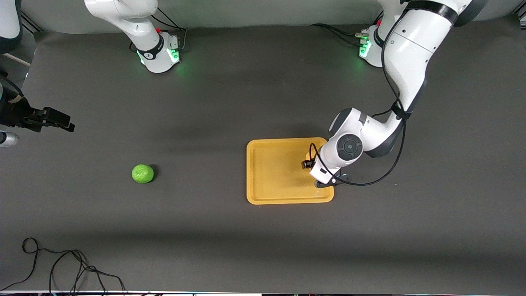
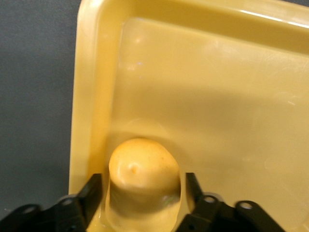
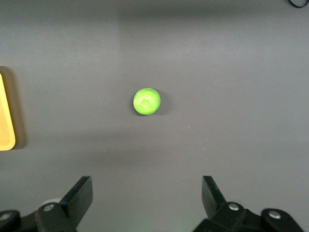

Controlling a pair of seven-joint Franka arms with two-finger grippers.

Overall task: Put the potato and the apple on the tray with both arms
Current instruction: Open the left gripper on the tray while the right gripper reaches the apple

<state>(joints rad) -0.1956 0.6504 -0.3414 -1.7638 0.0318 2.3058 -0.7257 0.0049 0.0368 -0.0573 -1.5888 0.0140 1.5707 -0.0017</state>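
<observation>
The yellow-orange potato [image 2: 141,169] rests on the yellow-orange tray [image 1: 275,172], near the rim at the left arm's end; the left arm hides it in the front view. My left gripper [image 2: 142,181] is low over that end of the tray [image 2: 217,96], open, with a finger on each side of the potato and a narrow gap at each. The green apple [image 1: 142,173] sits on the dark mat toward the right arm's end. My right gripper [image 1: 61,120] is up in the air at that end, open and empty; its wrist view shows the apple [image 3: 147,101] below and ahead of it [image 3: 146,186].
A black cable [image 1: 61,263] lies looped on the mat at the corner nearest the front camera on the right arm's end. The silver piece at the picture's edge is part of the right arm's wrist. The tray's edge [image 3: 6,116] shows in the right wrist view.
</observation>
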